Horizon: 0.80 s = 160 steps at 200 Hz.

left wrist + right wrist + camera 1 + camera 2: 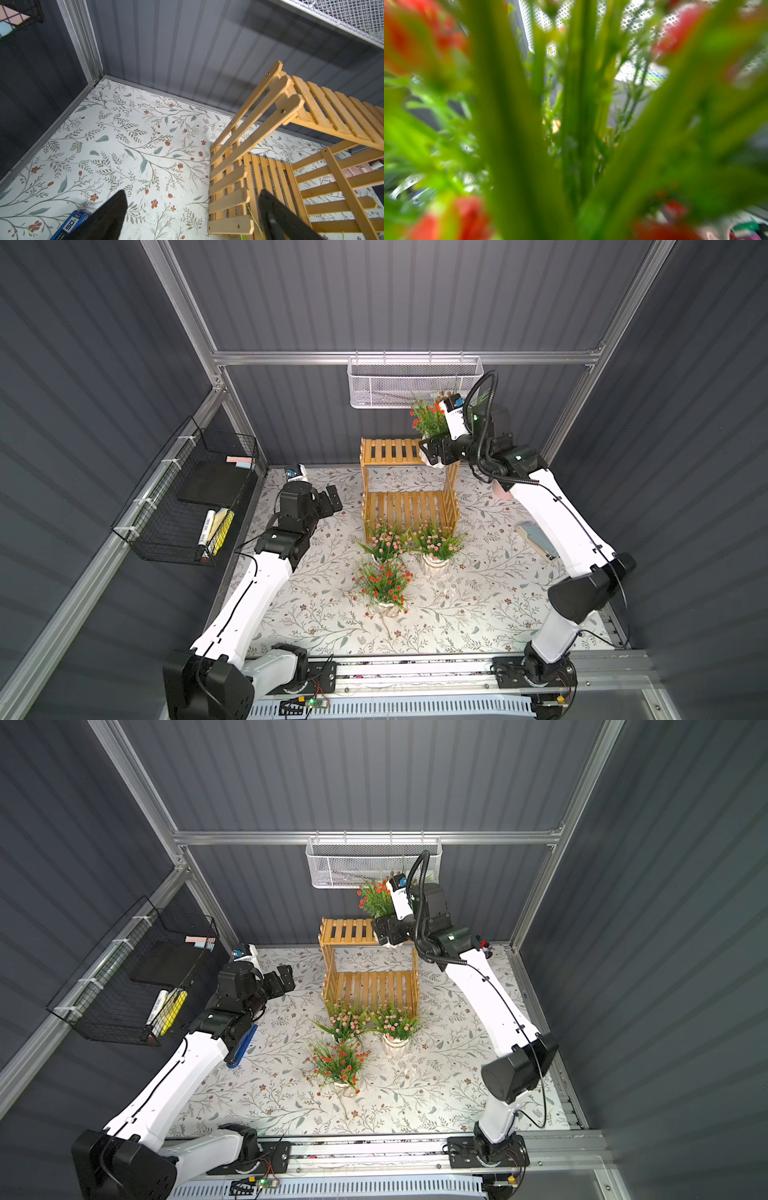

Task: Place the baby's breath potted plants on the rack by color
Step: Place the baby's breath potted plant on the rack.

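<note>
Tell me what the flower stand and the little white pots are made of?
The rack looks like bare honey-coloured wood: separate slats fixed with small screws. The pots are ribbed and white, maybe ceramic or plastic; I cannot tell which.

I see the rack (pixel 403 508) at the far middle of the table (pixel 478 614), its high shelf behind its low one. The far plant (pixel 428 420) sits at the high shelf's right end, held by the right gripper (pixel 432 452). Just in front of the rack, the left plant (pixel 384 541) and right plant (pixel 438 541) stand side by side. The near plant (pixel 384 583) stands in front of the left one. A mesh basket (pixel 415 385) hangs on the far wall above the rack, and a wire basket (pixel 187 506) on the left wall.
</note>
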Available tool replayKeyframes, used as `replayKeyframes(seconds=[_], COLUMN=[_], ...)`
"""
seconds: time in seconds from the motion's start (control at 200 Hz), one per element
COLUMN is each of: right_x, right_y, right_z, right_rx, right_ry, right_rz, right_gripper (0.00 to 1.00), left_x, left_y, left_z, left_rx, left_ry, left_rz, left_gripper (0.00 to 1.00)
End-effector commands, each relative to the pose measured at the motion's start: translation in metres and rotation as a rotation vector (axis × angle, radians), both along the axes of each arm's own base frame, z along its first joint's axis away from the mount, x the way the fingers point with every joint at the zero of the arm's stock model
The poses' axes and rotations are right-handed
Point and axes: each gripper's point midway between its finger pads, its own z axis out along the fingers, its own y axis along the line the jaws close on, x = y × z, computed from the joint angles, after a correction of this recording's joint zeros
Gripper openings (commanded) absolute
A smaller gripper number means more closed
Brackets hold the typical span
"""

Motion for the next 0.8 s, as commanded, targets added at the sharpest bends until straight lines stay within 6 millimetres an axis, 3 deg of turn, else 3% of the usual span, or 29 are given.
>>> replayKeyframes(seconds=[0.0, 0.41, 0.795], right_x=[0.011, 0.068, 0.083], right_y=[0.005, 0.003, 0.007], right_z=[0.020, 0.004, -0.024], right_rx=[0.005, -0.010, -0.036], right_ry=[-0.051, -0.052, -0.016], right_rz=[0.054, 0.024, 0.033], right_gripper=[0.71, 0.71, 0.71], left_x=[-0.005, -0.004, -0.003], left_y=[-0.003, -0.001, -0.001], left_z=[0.014, 0.011, 0.011], left_rx=[0.005, 0.003, 0.006], left_ry=[-0.024, -0.019, -0.012], left_rz=[-0.021, -0.008, -0.006], left_gripper=[0.99, 1.00, 0.99])
